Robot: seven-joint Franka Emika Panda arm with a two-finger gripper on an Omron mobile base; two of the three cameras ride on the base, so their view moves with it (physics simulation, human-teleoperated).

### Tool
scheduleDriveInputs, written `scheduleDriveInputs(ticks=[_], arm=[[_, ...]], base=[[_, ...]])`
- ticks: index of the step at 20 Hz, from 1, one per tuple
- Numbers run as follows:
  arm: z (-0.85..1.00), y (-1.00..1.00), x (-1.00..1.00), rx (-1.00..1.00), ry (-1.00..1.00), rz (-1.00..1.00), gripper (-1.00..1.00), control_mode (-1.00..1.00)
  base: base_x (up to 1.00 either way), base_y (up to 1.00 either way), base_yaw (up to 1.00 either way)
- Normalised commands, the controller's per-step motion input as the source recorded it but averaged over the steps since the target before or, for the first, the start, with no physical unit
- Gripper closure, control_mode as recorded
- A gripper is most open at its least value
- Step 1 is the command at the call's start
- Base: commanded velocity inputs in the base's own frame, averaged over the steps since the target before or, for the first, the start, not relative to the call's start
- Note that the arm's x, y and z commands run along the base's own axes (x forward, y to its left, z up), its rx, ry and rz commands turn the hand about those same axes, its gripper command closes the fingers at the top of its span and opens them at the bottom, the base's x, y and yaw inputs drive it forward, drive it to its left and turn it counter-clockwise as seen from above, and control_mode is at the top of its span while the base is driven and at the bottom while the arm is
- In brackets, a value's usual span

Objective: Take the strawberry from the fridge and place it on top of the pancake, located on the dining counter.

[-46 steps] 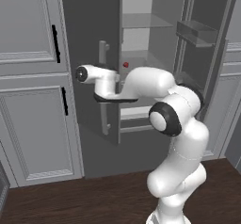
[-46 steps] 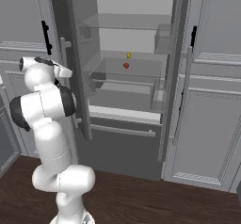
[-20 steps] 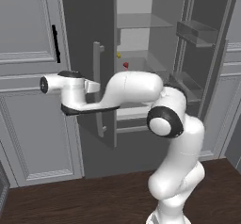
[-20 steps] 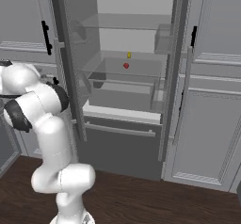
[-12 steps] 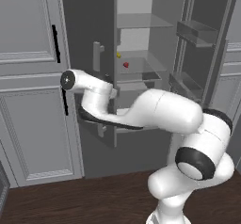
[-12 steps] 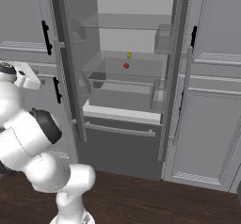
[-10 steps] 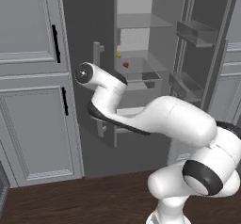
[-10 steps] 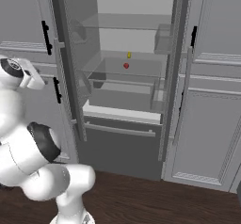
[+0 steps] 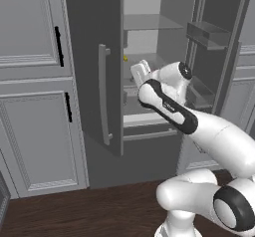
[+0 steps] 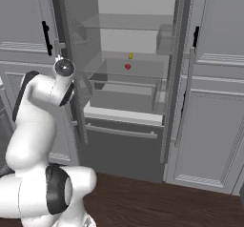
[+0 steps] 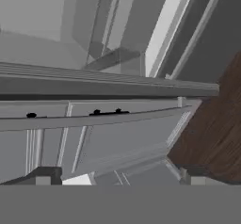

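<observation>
Strawberry (image 10: 127,67) on the middle shelf of the open fridge (image 10: 133,102), just beside a small yellow item (image 10: 130,56), bare shelf around both. Since a second ago the arm has swung from the left cabinets (image 9: 30,91) toward the fridge opening. Gripper (image 11: 117,178) spread wide, empty, tilted before the door edge.

The fridge (image 10: 128,140) stands with both doors open. On a pale middle shelf (image 10: 125,71) lies the strawberry (image 10: 127,67), with a small yellow item (image 10: 130,56) just behind it. The white arm (image 10: 40,107) rises at left.
</observation>
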Motion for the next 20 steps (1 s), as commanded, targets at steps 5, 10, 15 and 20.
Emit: scheduleDriveInputs(ticks=[5,10,15,20], arm=[[0.22,-0.18,0.36,0.78,0.67,0.25,-1.0,-1.0],[0.31,-0.13,0.42,0.37,0.51,0.12,-1.0,-1.0],[0.0,-0.05,0.63,0.07,0.2,0.09,-1.0,-1.0],[-0.19,0.05,0.61,0.06,0.21,0.1,-1.0,-1.0]], base=[[0.0,0.0,0.0],[0.0,0.0,0.0],[0.0,0.0,0.0],[0.0,0.0,0.0]])
